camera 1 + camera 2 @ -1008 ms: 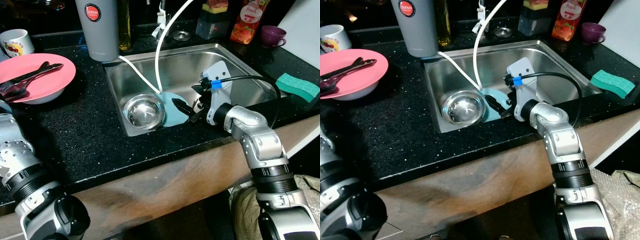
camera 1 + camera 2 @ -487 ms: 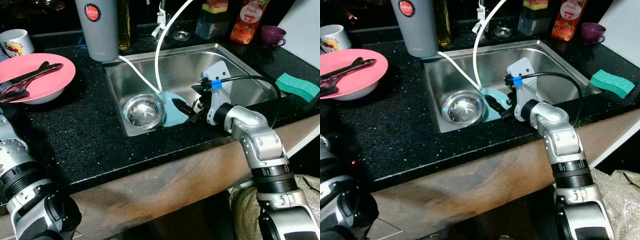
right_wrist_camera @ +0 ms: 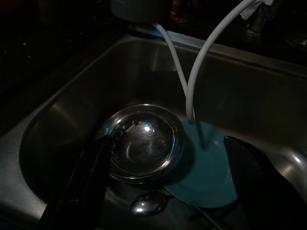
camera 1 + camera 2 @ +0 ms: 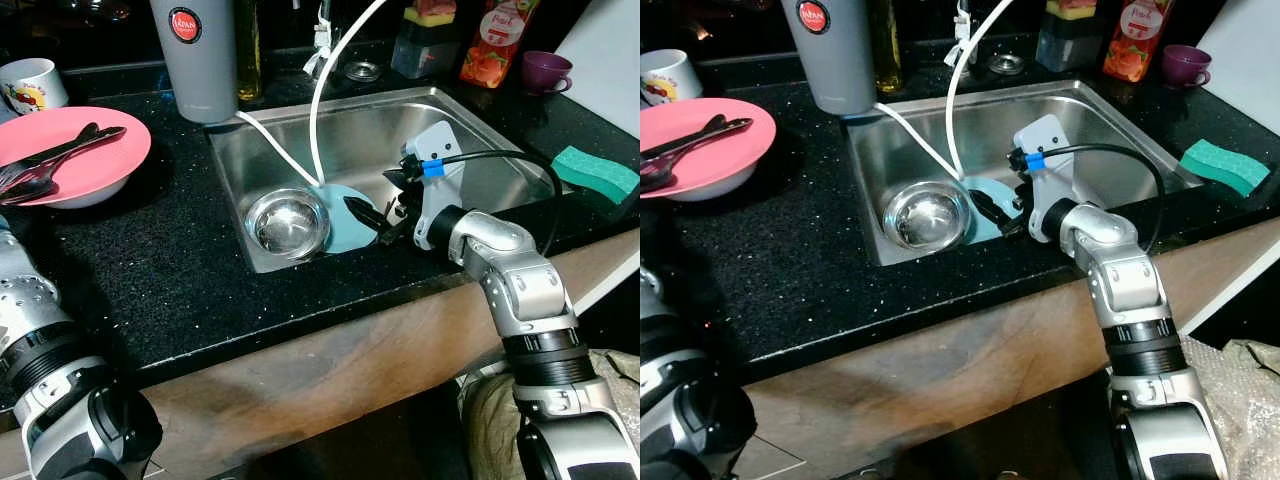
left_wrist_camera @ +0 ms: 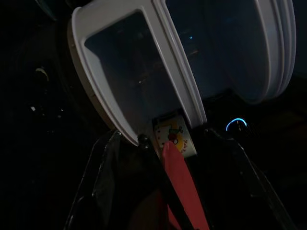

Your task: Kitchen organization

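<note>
A black speckled countertop (image 4: 150, 250) surrounds a steel sink (image 4: 480, 180). Left of the sink sit a pink plate (image 4: 95, 165) and a white mug (image 4: 30, 85); behind its left corner stands a grey tumbler (image 4: 195, 60). A green sponge (image 4: 595, 172) lies right of the sink, a purple cup (image 4: 545, 72) behind it.

right arm (image 4: 515, 290) was silver with black ribbed joints; white wrist housing (image 4: 432, 150), blue-tagged black cable (image 4: 500, 158); black fingers (image 4: 362, 215).

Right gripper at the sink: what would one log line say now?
right gripper: open, over round teal plate | shiny steel bowl: in steel sink | left arm: moving slowly
</note>
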You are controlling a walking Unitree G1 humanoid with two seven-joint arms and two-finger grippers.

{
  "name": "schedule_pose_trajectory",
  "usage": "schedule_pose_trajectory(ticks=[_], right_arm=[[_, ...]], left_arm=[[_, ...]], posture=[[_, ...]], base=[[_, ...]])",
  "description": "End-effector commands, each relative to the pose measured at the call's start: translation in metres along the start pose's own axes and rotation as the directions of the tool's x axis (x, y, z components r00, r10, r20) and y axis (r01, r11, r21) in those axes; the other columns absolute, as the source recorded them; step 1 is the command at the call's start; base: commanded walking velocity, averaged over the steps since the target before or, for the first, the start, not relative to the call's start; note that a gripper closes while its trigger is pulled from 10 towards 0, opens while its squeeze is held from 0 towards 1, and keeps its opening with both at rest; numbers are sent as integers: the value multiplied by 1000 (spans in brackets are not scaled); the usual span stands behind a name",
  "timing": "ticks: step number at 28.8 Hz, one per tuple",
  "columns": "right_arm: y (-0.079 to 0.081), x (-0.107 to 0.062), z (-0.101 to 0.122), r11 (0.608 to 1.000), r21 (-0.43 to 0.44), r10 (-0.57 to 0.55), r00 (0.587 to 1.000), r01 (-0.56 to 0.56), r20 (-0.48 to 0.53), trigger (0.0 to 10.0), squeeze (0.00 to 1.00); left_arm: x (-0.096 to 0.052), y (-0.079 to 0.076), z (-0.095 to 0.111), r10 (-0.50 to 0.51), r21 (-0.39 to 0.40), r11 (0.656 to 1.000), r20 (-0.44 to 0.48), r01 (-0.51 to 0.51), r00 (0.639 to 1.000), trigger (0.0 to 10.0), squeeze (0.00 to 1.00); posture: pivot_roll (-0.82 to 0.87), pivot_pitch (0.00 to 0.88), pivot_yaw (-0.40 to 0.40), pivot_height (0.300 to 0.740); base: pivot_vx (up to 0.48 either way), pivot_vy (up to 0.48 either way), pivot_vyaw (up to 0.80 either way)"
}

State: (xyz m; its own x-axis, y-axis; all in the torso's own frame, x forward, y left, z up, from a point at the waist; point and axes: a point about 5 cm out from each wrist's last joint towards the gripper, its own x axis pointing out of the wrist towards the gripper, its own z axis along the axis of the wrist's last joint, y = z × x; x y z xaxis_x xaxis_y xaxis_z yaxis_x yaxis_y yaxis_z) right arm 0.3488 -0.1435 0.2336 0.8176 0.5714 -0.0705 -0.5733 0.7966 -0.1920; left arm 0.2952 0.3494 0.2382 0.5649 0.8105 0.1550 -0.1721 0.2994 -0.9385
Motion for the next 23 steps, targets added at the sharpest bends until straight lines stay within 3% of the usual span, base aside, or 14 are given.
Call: schedule_pose_trajectory(ticks=[1, 3, 4, 5, 6, 7, 12, 13, 14, 17, 18, 19, 23], right_arm=[[-2, 0, 0, 1000, -4, -1, 1000, 1, -6, 10000, 0], [-2, 0, 0, 1000, -4, -1, 1000, 1, -6, 10000, 0], [-2, 0, 0, 1000, -3, 0, 1000, 0, -6, 10000, 0], [-2, 0, 0, 1000, -3, 0, 1000, 0, -6, 10000, 0], [-2, 0, 0, 1000, -3, 0, 1000, 0, -6, 10000, 0], [-2, 0, 0, 1000, -4, 0, 1000, 0, -6, 10000, 0], [-2, 0, 0, 1000, -5, -2, 1000, 2, -6, 10000, 0], [-2, 0, 0, 1000, -5, -3, 1000, 3, -5, 10000, 0], [-2, 0, 0, 1000, -5, -3, 1000, 3, -5, 10000, 0], [-3, 0, 0, 1000, -5, -4, 1000, 4, -5, 10000, 0], [-3, 0, 0, 1000, -5, -4, 1000, 4, -5, 10000, 0], [-3, 0, 0, 1000, -5, -4, 1000, 4, -5, 10000, 0], [-3, 0, 0, 1000, -5, -3, 1000, 3, -4, 10000, 0]], left_arm=[[-3, 10, -3, 60, -47, 997, -3, -60, 998, 2353, 0], [-3, 11, -4, 63, -53, 997, -4, -63, 998, 2353, 0], [-4, 11, -4, 68, -60, 996, -8, -68, 998, 0, 0], [-4, 11, -5, 74, -71, 995, -13, -75, 997, 1490, 0], [-4, 11, -5, 74, -71, 995, -13, -75, 997, 1490, 0], [-4, 11, -5, 76, -75, 994, -15, -77, 997, 10000, 0], [-5, 13, -8, 106, -127, 986, -28, -108, 994, 10000, 0], [-6, 14, -8, 108, -134, 985, -28, -111, 994, 9608, 0], [-6, 14, -9, 110, -138, 984, -26, -112, 994, 0, 0], [-7, 14, -9, 113, -148, 982, -24, -115, 993, 0, 0], [-7, 14, -9, 115, -148, 982, -25, -117, 993, 1373, 0], [-7, 14, -9, 116, -148, 982, -25, -118, 993, 10000, 0], [-8, 15, -9, 123, -146, 981, -31, -126, 992, 10000, 0]], posture=[[26, 85, -43, 740], [26, 85, -43, 740], [26, 87, -44, 740], [26, 87, -44, 740], [26, 87, -44, 740], [26, 87, -44, 740], [25, 88, -41, 740], [25, 87, -41, 740], [25, 87, -41, 740], [25, 87, -41, 740], [25, 87, -41, 740], [25, 87, -41, 740], [27, 87, -42, 740]], base=[[0, 0, 0], [0, 0, 0], [0, 0, 0], [0, 0, 0], [0, 0, 0], [0, 0, 0], [0, 0, 0], [0, 0, 0], [0, 0, 0], [0, 0, 0], [0, 0, 0], [0, 0, 0], [0, 0, 0]])
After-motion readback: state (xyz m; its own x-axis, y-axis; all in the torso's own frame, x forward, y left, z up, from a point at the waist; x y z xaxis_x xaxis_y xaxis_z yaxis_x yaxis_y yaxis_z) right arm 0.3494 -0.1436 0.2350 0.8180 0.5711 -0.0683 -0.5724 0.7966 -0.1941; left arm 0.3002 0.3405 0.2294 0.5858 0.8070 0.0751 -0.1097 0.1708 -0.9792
